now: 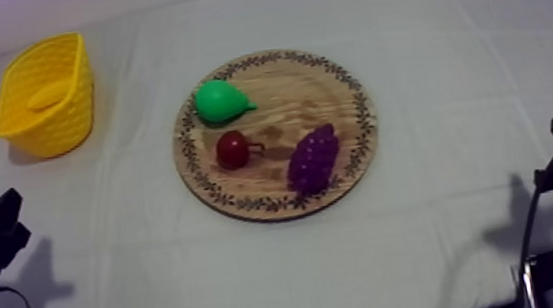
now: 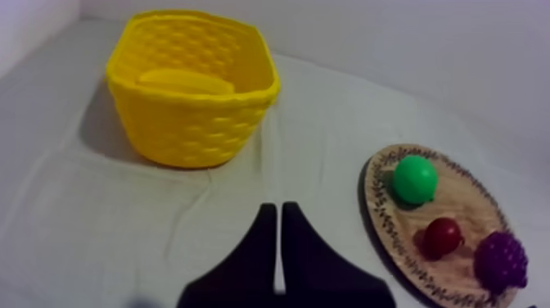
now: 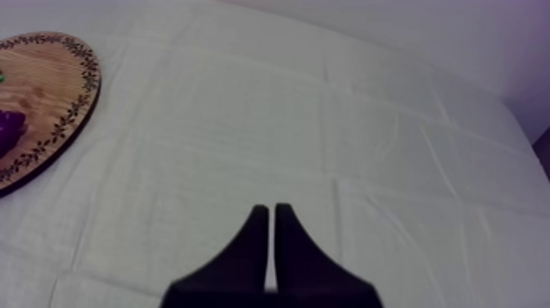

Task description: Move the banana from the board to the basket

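Banana (image 1: 49, 94) lies inside the yellow basket (image 1: 64, 130), which stands at the far left of the table (image 1: 464, 93), well apart from the wooden board (image 1: 327, 84) in the middle. On the board lie a bunch of grapes (image 1: 313, 158), a pear (image 1: 219, 101) and a small red fruit (image 1: 233, 149). The left gripper (image 2: 275, 206) and the right gripper (image 3: 271, 207) each have the fingers pressed together and hold nothing.

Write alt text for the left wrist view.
A yellow woven basket holds a yellow toy banana; beside it, a round wooden board carries a green pear, small red fruit and purple grapes. The black left gripper is shut on nothing.
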Available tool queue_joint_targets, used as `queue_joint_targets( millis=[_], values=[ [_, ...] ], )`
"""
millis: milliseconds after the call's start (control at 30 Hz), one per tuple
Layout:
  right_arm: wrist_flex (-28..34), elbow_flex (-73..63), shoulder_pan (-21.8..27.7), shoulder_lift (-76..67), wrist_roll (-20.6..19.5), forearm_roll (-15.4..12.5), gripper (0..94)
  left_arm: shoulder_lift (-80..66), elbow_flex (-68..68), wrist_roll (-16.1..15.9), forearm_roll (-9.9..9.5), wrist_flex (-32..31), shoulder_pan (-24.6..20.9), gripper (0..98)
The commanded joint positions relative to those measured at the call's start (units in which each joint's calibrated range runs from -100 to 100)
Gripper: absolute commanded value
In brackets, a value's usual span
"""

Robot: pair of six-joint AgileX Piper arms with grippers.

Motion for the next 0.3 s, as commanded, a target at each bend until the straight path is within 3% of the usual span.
queue_joint_targets(
  millis=[0, 267],
  values=[
    [0.0, 0.0, 0.0, 0.0, 0.0, 0.0, 0.6, 0.0, 0.1, -0.6, 0.03, 0.0, 0.0, 0.1],
    [0.0, 0.0, 0.0, 0.0, 0.0, 0.0, 0.6, 0.0, 0.1, -1.0, 0.04, 0.0, 0.0, 0.1]
  ],
)
